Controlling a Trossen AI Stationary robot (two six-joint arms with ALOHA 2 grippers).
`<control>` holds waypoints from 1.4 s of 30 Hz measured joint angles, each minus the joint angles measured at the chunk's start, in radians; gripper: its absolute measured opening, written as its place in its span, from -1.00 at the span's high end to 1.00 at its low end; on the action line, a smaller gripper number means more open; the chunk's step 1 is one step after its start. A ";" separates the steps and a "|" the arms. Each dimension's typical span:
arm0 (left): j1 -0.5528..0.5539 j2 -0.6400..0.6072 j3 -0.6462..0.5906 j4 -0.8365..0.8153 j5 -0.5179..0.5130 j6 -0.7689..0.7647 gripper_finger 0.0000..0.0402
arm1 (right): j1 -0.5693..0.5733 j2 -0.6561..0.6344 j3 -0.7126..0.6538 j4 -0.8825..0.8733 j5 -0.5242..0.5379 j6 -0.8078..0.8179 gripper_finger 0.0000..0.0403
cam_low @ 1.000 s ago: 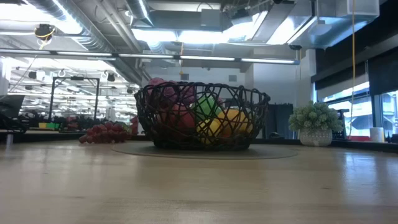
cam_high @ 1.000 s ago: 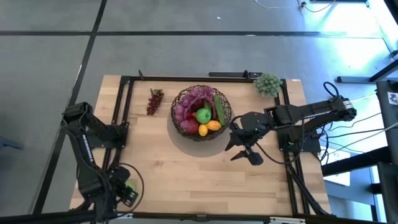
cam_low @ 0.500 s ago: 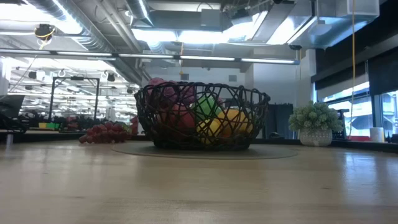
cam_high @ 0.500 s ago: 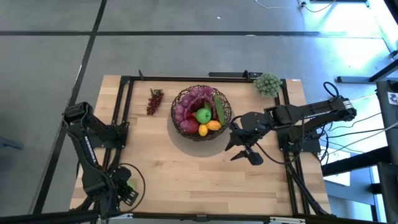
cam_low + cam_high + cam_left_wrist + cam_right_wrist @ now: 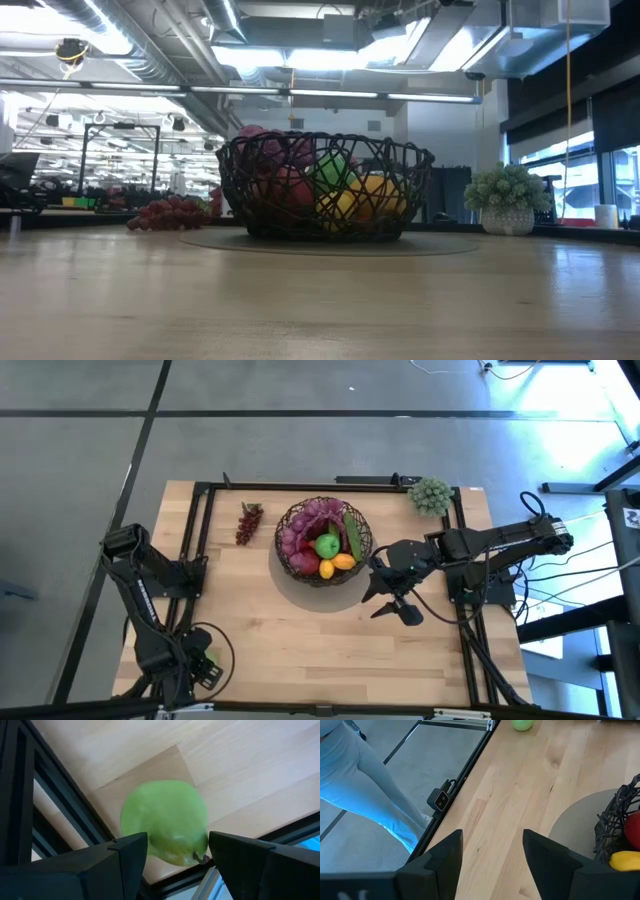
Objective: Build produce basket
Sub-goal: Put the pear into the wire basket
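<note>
The dark wire basket (image 5: 323, 540) stands on a grey round mat at the table's far middle. It holds purple grapes, a red apple, a green apple, a lemon and a cucumber. A loose bunch of dark red grapes (image 5: 247, 523) lies on the table left of it. A green pear (image 5: 165, 822) lies on the wood in the near left corner. My left gripper (image 5: 177, 836) points down over it, open, one finger on each side; whether they touch it I cannot tell. My right gripper (image 5: 395, 605) hangs open above the table, right of the basket, with nothing in it.
A pale green bumpy cluster (image 5: 431, 495) sits at the far right corner. Black frame rails (image 5: 200, 530) run round the tabletop, one (image 5: 75, 815) close beside the green pear. Bare wood (image 5: 320, 640) lies between the basket and the near edge.
My left gripper has sunk toward the green pear in the near left corner.
</note>
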 joint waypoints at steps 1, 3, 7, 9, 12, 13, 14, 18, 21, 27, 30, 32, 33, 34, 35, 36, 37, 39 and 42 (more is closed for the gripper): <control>0.000 0.000 0.000 0.000 0.000 0.000 -0.02 | 0.000 0.000 0.000 0.000 0.000 0.000 -0.03; 0.000 0.000 0.000 0.000 0.001 0.000 -0.02 | 0.000 0.000 0.000 0.000 0.000 0.000 -0.03; 0.000 0.000 0.000 -0.001 0.021 -0.001 -0.02 | 0.000 0.000 0.000 0.000 0.000 0.000 -0.03; 0.000 0.006 0.000 -0.001 0.027 0.002 -0.02 | 0.000 0.000 0.000 0.000 0.000 0.000 -0.03; 0.000 0.020 0.000 -0.005 0.029 0.009 -0.02 | 0.000 0.000 0.000 0.000 0.000 0.000 -0.03; 0.001 0.024 0.001 -0.006 0.030 0.013 -0.02 | 0.000 0.000 0.000 0.000 0.000 0.000 -0.03; 0.001 0.028 0.002 -0.006 0.029 0.015 -0.02 | 0.000 0.000 0.000 0.000 0.000 0.000 -0.03; 0.001 0.036 0.002 -0.006 0.029 0.015 -0.02 | 0.000 0.000 0.000 0.001 0.000 0.000 -0.03; 0.001 0.037 0.002 -0.005 0.029 0.015 -0.02 | 0.000 0.000 0.000 0.002 0.000 0.000 -0.03; 0.007 0.039 0.001 -0.001 0.032 0.027 -0.02 | 0.000 0.000 0.000 0.002 0.000 0.000 -0.03; 0.012 0.039 0.001 0.000 0.041 0.026 -0.02 | 0.000 0.000 0.000 0.002 0.000 0.000 -0.03; 0.012 0.040 0.001 0.000 0.045 0.026 -0.02 | 0.000 0.000 0.000 0.002 0.000 0.000 -0.03; 0.012 0.040 0.001 0.000 0.045 0.027 -0.02 | 0.000 0.000 0.000 0.002 0.000 0.001 -0.03; 0.012 0.040 0.001 0.000 0.045 0.027 -0.02 | 0.000 0.000 0.000 0.002 0.000 0.001 -0.03; 0.012 0.040 0.000 0.000 0.045 0.027 -0.02 | 0.000 0.000 0.000 0.002 0.000 0.000 -0.03; 0.012 0.040 0.000 0.000 0.046 0.027 -0.02 | 0.000 0.000 0.000 0.002 0.000 0.000 -0.03; 0.012 0.040 0.000 0.001 0.046 0.027 -0.02 | 0.000 0.000 0.000 0.002 0.000 0.001 -0.03; 0.011 0.040 0.000 0.001 0.049 0.028 -0.02 | 0.000 0.000 0.000 0.002 0.000 0.000 -0.03; 0.011 0.040 0.000 0.002 0.052 0.030 -0.02 | 0.000 0.000 0.000 0.002 0.000 0.000 -0.03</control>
